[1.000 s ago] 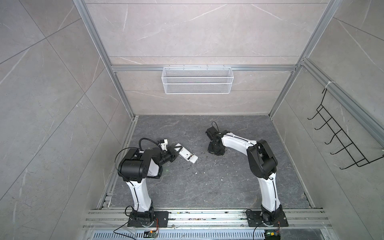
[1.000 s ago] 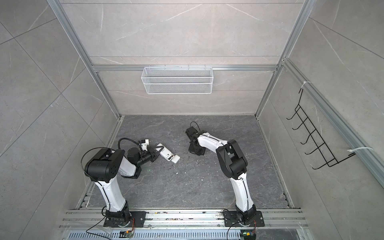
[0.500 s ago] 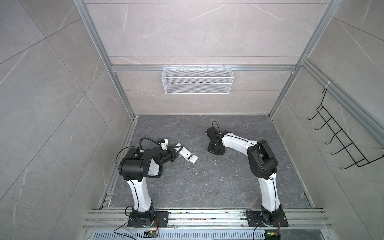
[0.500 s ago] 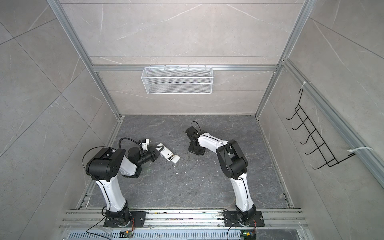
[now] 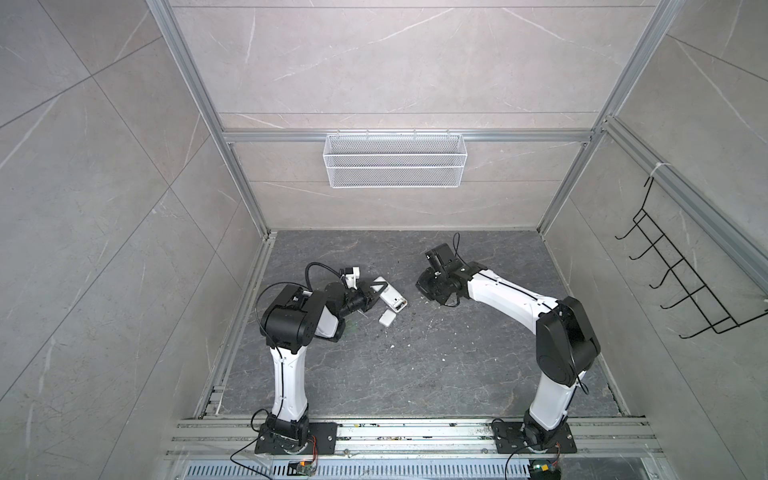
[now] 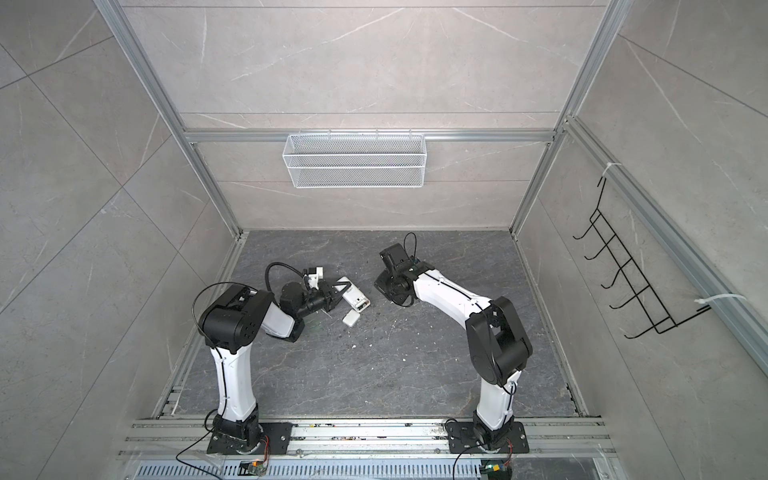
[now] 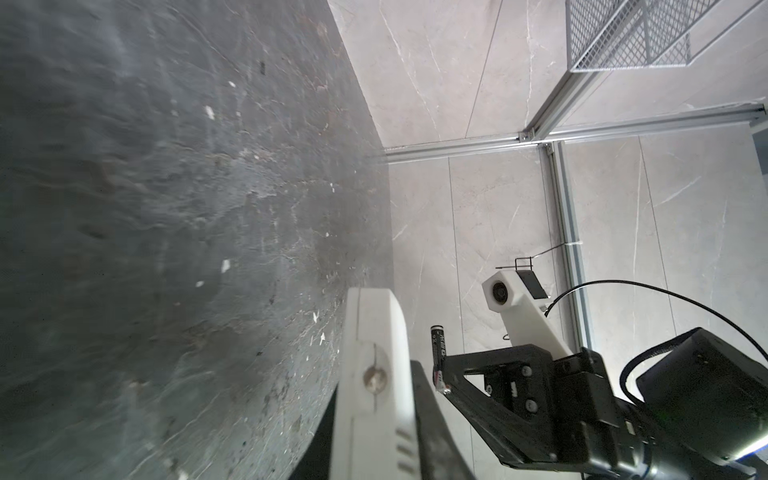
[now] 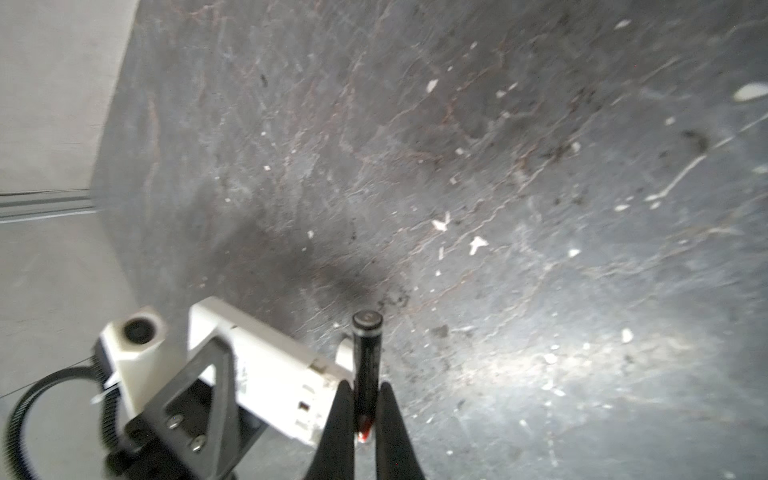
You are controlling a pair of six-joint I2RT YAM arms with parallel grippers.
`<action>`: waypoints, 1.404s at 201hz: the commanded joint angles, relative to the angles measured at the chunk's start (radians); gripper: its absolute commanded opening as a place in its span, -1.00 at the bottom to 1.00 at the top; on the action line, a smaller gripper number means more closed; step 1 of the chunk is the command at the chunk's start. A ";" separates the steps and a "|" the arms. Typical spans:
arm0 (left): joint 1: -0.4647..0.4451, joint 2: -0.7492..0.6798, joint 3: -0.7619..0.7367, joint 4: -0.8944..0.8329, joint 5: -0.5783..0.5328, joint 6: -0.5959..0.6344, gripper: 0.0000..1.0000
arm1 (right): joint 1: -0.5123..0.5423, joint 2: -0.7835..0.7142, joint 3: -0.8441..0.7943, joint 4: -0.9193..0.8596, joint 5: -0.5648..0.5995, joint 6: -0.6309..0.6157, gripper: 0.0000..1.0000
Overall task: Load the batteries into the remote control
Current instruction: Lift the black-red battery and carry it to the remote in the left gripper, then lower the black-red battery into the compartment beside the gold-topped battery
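Open floor (image 5: 415,374) in the middle and front, remote control (image 5: 390,297) and white cover (image 5: 386,318) obstructing the left, specks (image 8: 478,244) seemingly flat

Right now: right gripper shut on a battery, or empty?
Shut on a battery. In the right wrist view the right gripper pinches one end between its fingers; the rest sticks out past the tips.

Left gripper (image 5: 372,291) and right gripper (image 8: 360,395) both closed, low, facing each other

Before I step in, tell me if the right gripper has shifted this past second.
Yes. In both top views the right gripper has risen and turned below the right half of the wire basket, shut on a battery.
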 commanded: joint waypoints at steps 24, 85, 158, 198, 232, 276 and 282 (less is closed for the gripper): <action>-0.057 0.043 0.085 0.061 -0.064 0.054 -1.00 | 0.005 -0.095 -0.124 0.165 -0.131 0.157 -0.88; -0.072 0.064 0.138 0.061 -0.066 0.040 -1.00 | 0.011 -0.126 -0.209 0.304 -0.193 0.283 -0.88; -0.075 0.047 0.124 0.062 -0.114 0.067 -1.00 | 0.024 -0.140 -0.283 0.408 -0.189 0.375 -0.88; -0.075 0.054 0.123 0.062 -0.107 0.039 -1.00 | 0.024 -0.137 -0.324 0.456 -0.201 0.401 -0.88; -0.075 0.032 0.120 0.062 -0.096 0.030 -1.00 | 0.024 -0.128 -0.323 0.469 -0.203 0.403 -0.88; -0.076 0.035 0.124 0.062 -0.077 0.009 -1.00 | 0.024 -0.119 -0.317 0.474 -0.202 0.405 -0.88; -0.076 0.039 0.125 0.062 -0.075 0.005 -1.00 | 0.024 -0.117 -0.318 0.476 -0.202 0.407 -0.88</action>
